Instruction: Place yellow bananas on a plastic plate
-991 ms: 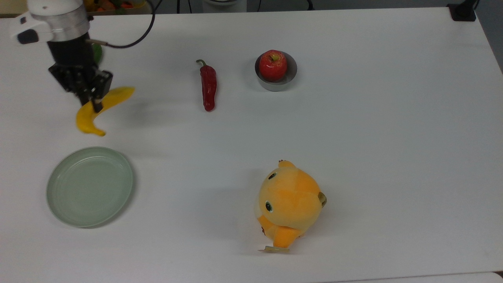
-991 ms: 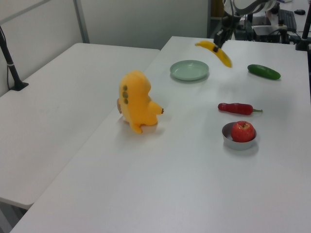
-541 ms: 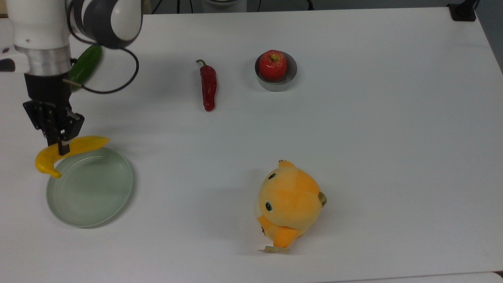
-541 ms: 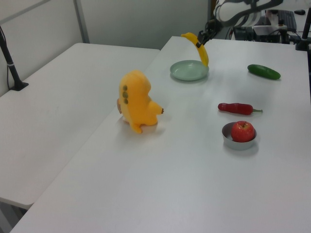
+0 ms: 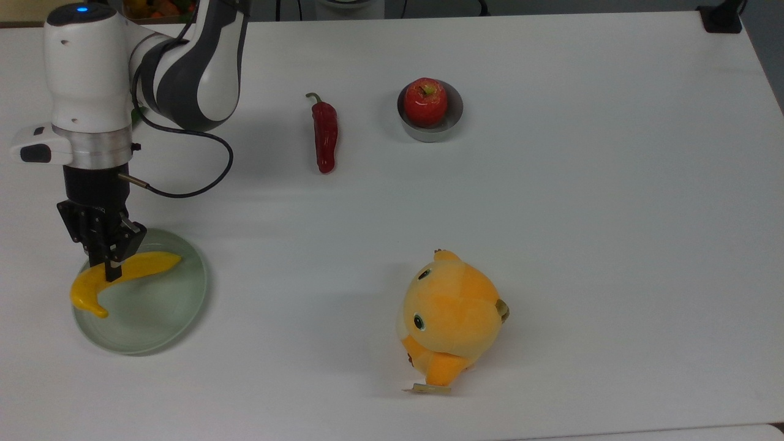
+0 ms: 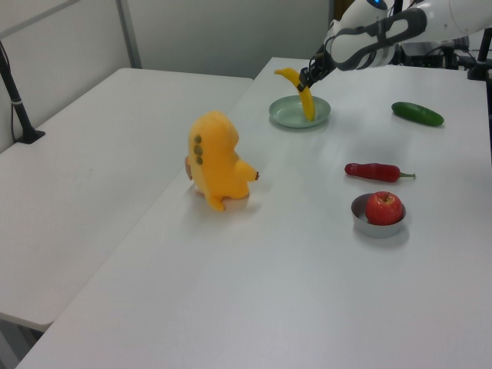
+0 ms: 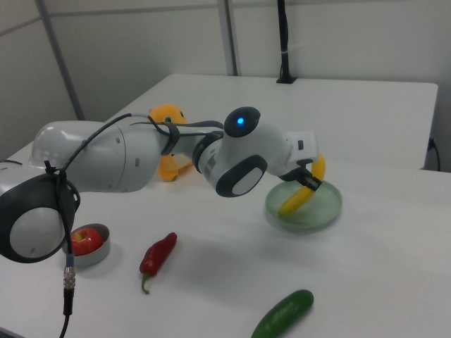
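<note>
The pincer (image 5: 113,269) is gripping the smooth, curved yellow banana (image 5: 122,278) near its middle, holding it over the round, shallow, pale grey-green plastic plate (image 5: 165,318) on the white counter (image 5: 551,214). In the top view the banana's long axis is running from about two o'clock to eight o'clock, its eight o'clock tip reaching the plate's rim. In the left view it is hanging steeply tilted (image 6: 302,92), so I judge a short drop toward the plate's centre comes next.

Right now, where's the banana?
The banana is held in the hand, over the plate at the top view's lower left.
</note>
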Controlling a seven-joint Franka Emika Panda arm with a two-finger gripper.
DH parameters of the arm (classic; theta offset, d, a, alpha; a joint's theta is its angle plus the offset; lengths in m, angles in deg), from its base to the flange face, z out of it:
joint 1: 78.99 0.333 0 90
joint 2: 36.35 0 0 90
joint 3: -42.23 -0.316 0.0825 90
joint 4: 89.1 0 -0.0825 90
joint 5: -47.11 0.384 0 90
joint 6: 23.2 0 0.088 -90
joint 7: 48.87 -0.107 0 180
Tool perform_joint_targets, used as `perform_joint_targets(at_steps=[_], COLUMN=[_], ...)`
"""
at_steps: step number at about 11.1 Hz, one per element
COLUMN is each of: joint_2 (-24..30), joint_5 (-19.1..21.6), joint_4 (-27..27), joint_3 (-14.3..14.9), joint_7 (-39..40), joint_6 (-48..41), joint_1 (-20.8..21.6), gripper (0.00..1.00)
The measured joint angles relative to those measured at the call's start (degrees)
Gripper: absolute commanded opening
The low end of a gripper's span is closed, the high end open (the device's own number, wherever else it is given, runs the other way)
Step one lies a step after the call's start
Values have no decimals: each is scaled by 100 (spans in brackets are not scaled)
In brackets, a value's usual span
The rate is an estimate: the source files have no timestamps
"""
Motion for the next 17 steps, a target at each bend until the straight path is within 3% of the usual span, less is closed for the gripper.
perform_joint_targets(at_steps=[1,5,10,13,17], joint_2=[-13,-12,68,654,2165], joint_5=[0,0,-24,-24,-272], joint_4=[-3,-30,-50,126,338], joint_3=[0,-6,-8,-18,-21], joint_7=[0,0,6,6,1], joint_6=[10,10,11,-289,-2964], joint_1=[-16,-68,-70,-58,-68], gripper=[53,100,100,100,100])
